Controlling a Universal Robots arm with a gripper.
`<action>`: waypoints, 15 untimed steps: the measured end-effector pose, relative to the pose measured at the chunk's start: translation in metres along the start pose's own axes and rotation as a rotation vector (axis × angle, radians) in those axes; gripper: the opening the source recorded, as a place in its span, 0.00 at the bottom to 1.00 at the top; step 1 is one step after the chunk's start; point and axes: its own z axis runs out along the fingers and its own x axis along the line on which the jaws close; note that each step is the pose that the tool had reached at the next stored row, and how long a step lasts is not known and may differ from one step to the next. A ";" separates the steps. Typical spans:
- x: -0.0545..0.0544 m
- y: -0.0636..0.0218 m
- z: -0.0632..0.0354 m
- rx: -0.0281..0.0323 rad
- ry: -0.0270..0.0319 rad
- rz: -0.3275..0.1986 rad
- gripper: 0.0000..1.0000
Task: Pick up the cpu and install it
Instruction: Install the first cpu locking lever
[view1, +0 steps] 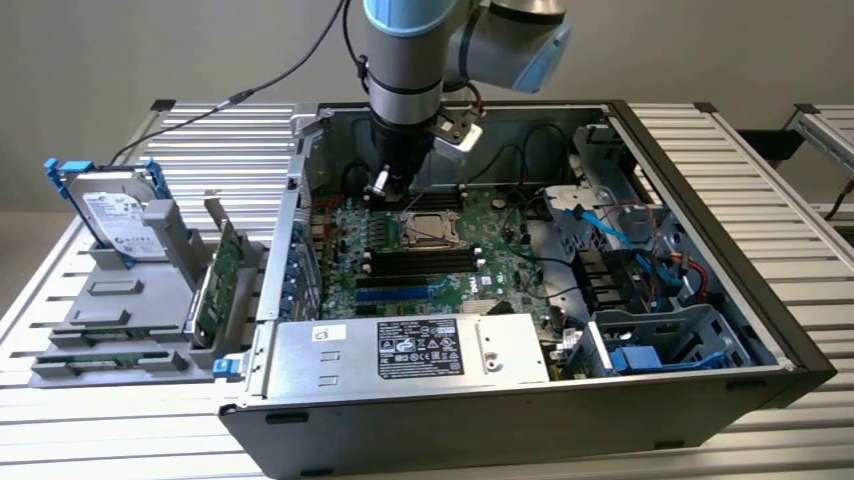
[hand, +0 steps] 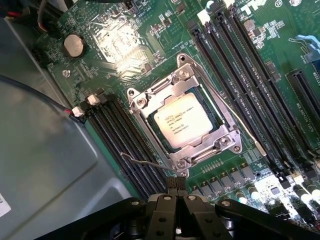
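Lying flat in its socket frame (hand: 231, 142) on the motherboard (hand: 90, 70), the cpu (hand: 182, 125) faces silver top up. It is square, with edges parallel to the memory slots (hand: 240, 75) on both sides. The claw (hand: 176, 184) hangs just beside the frame, fingers pressed together, holding nothing.

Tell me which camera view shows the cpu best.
The wrist view: the cpu is seen close from above, with its silver top and printed lines visible inside the metal socket frame. The exterior view shows the cpu as just a small pale square on the motherboard.
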 end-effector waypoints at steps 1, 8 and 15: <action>0.000 -0.0002 0.0012 -0.0040 -0.0012 -0.003 0.11; 0.005 -0.0029 0.0133 -0.0115 -0.0032 -0.057 0.11; 0.008 -0.0045 0.0209 -0.0201 -0.0052 -0.099 0.11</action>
